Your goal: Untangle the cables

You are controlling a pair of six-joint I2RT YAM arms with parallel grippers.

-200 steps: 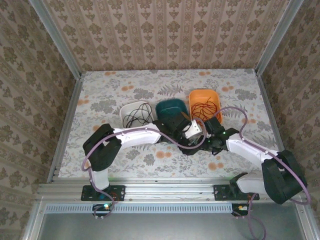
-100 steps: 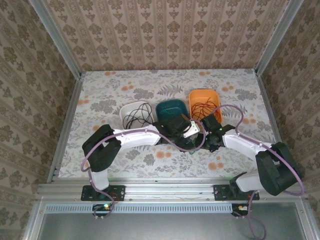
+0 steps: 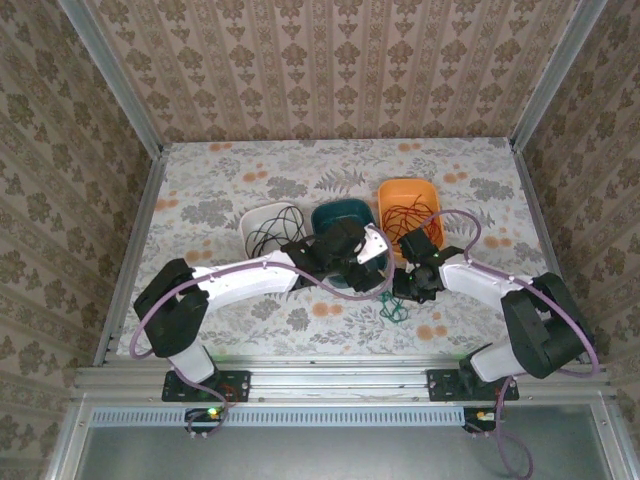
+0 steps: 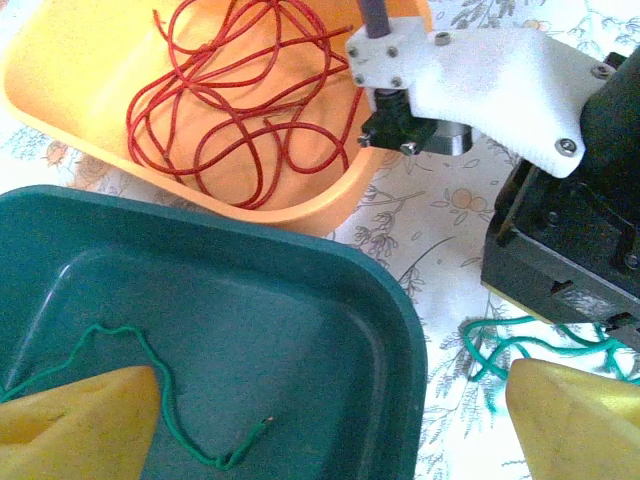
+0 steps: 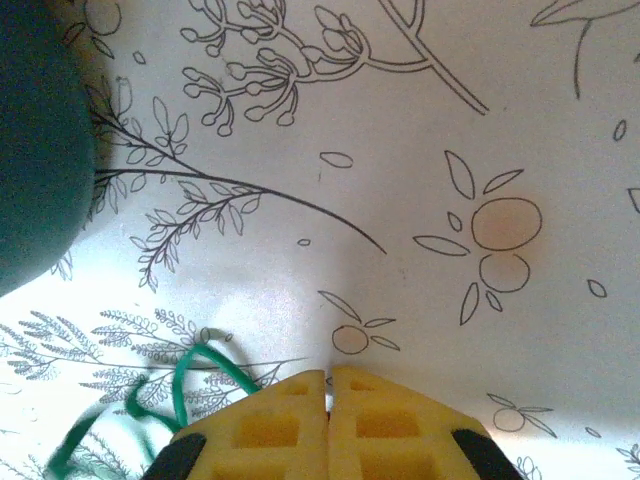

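Note:
A green cable [image 3: 395,310] lies in a small tangle on the table in front of the teal bin [image 3: 330,215]. One end of it rests inside that bin [image 4: 160,385], and more loops lie on the table [image 4: 500,345]. A red cable [image 4: 230,100] is coiled in the orange bin [image 3: 412,192]. A black cable [image 3: 275,232] sits in the white bin [image 3: 258,215]. My left gripper [image 3: 350,262] hangs open over the teal bin's front right corner, nothing between its yellow fingertips [image 4: 80,420]. My right gripper [image 5: 330,395] is shut just above the table, the green cable [image 5: 185,370] running beside its left finger.
The three bins stand in a row mid-table, white, teal, orange from left to right. Both arms crowd the strip in front of the teal and orange bins. The right arm's black wrist [image 4: 570,240] is close to my left gripper. Patterned walls ring the table.
My right gripper has closed, next to the green tangle. The left arm has swung up over the teal bin, still open. The green tangle now shows on the table.

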